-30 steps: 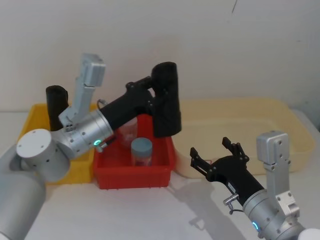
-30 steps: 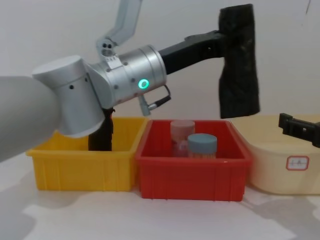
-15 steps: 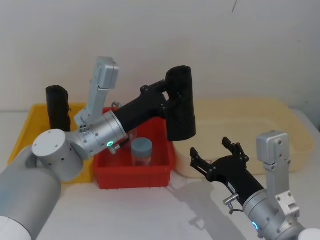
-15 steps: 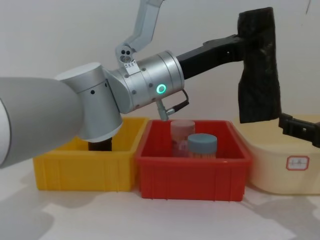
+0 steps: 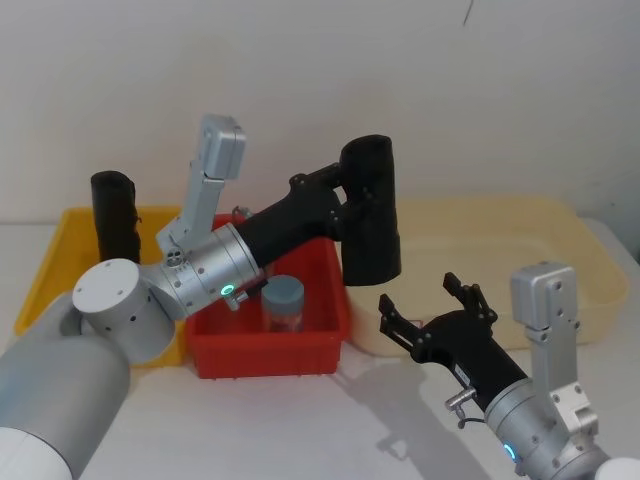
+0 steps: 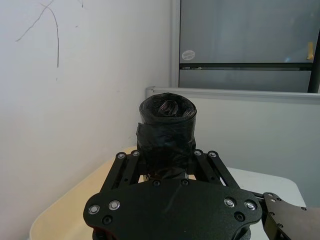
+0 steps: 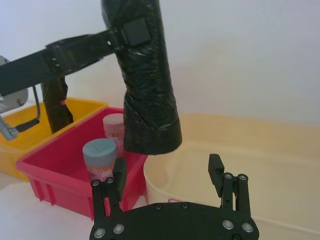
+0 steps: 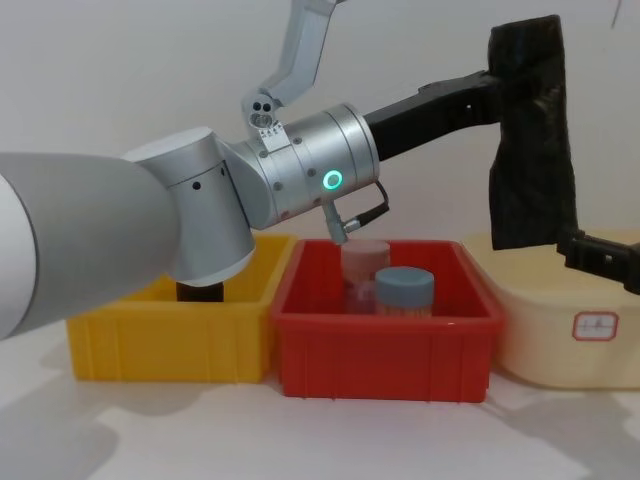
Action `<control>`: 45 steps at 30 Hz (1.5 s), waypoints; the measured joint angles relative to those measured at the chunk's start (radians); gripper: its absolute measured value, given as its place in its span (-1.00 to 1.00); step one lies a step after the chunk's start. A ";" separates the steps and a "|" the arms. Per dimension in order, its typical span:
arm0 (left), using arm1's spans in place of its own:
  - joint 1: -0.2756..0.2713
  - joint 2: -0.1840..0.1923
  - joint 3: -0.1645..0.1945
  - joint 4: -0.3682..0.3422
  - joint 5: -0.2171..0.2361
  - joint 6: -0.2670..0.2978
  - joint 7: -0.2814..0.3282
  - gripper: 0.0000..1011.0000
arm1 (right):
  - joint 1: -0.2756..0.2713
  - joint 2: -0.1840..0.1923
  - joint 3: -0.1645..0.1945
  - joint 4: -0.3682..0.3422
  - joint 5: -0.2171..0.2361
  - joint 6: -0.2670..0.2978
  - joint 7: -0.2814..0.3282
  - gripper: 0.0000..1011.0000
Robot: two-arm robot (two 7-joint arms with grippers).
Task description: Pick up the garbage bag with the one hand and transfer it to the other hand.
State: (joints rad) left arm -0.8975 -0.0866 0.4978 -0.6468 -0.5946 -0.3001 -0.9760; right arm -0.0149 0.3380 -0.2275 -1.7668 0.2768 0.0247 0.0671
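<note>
Desk: Where's the garbage bag [image 5: 370,215]?

Me: Off the table and upright. My left gripper [image 5: 350,195] has its fingers pinched on the upper part of it. It hangs above where the red bin [image 5: 265,358] meets the cream tub [image 5: 520,235].

Desk: Anything change in the last second?

Me: Yes. The left arm has swung the roll toward three o'clock in the head view. A second ago it was over the back of the red bin; now its lower end has cleared that bin's right rim. It has stayed near upright, with no slip in the grip that I can see. The right gripper [image 5: 424,297] hasn't budged: fingers spread wide, with the roll at about eleven o'clock from it.

Desk: So the pickup's done?

Me: I'd say so, and the carry is most of the way over. There's still a gap between roll and right gripper, so the handover itself hasn't begun. My guess is the next job is closing that gap and getting the spread fingers around the lower half, below my left grip.

Desk: The slimmer roll [image 5: 112,215]?

Me: Standing in the yellow bin [image 5: 45,275], out at nine o'clock.
</note>
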 joint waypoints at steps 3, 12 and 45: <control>-0.001 -0.002 0.001 0.002 -0.001 0.000 -0.002 -0.24 | 0.001 0.003 -0.005 0.000 -0.016 -0.017 0.001 0.98; -0.003 -0.004 0.002 0.007 -0.003 0.000 -0.006 -0.24 | 0.015 0.010 -0.027 0.009 -0.077 -0.065 0.005 0.98; -0.005 -0.007 0.004 0.011 -0.005 0.000 -0.009 -0.24 | 0.139 -0.043 -0.068 0.146 -0.197 -0.103 0.016 0.98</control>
State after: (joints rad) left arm -0.9026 -0.0931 0.5014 -0.6354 -0.5998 -0.3000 -0.9851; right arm 0.1245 0.2952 -0.2950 -1.6210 0.0793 -0.0784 0.0832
